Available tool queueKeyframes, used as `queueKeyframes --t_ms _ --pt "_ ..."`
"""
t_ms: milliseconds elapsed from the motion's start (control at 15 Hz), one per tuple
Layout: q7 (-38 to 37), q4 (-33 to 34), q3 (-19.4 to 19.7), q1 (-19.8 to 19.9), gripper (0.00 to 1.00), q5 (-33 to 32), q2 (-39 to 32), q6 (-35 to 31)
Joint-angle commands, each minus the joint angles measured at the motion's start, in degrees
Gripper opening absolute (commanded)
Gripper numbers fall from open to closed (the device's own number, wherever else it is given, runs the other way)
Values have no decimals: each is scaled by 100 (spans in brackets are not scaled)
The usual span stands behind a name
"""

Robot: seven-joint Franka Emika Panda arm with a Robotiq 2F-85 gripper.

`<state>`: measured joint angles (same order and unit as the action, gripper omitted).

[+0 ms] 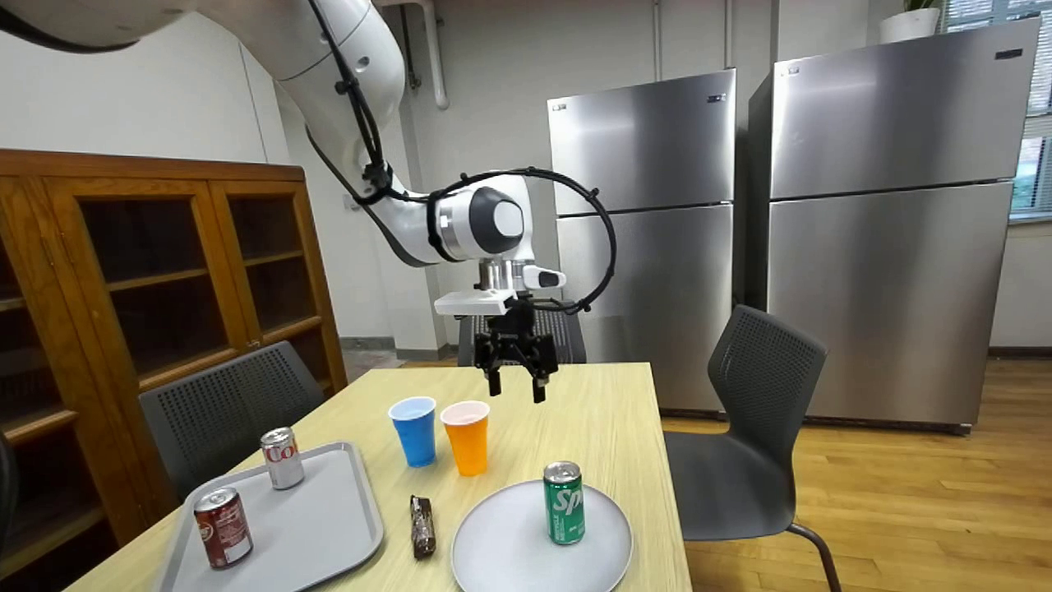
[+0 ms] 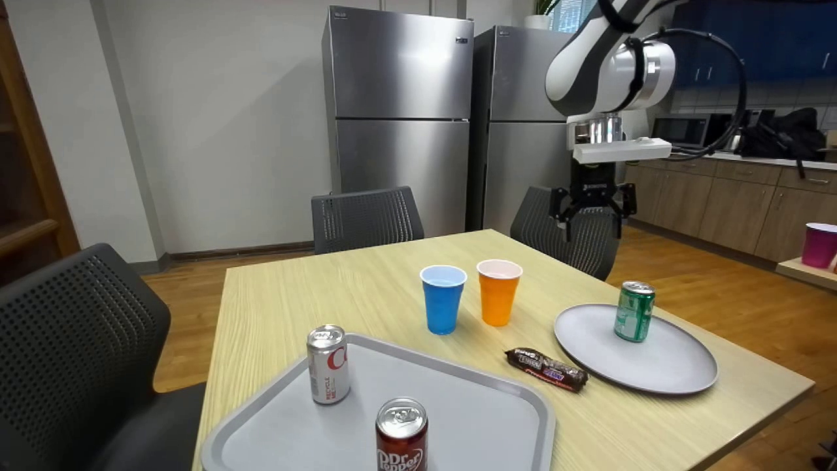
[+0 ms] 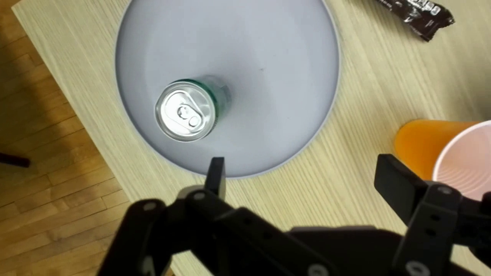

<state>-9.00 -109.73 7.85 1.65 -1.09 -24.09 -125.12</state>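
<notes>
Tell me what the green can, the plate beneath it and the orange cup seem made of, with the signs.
Green can: metal, probably aluminum, glossy; its silvery lid and pull tab shine.
Plate: matte, likely plastic, though ceramic is possible; its gray is even, with little shine.
Orange cup: probably plastic, smooth outside; ring-like ridges show on its pale inside.

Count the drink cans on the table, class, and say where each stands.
3. The green can stands on the round plate; the silver can and the dark red can stand on the gray tray. All three show in both exterior views; none appears hidden.
</notes>
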Motion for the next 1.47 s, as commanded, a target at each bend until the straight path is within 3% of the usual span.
queueKeyframes --t_ms 0,1400 --pt "-267 -278 -169 -213 100 -146 402 43" --pt "-530 327 -1341 -1717 100 -334 105 245"
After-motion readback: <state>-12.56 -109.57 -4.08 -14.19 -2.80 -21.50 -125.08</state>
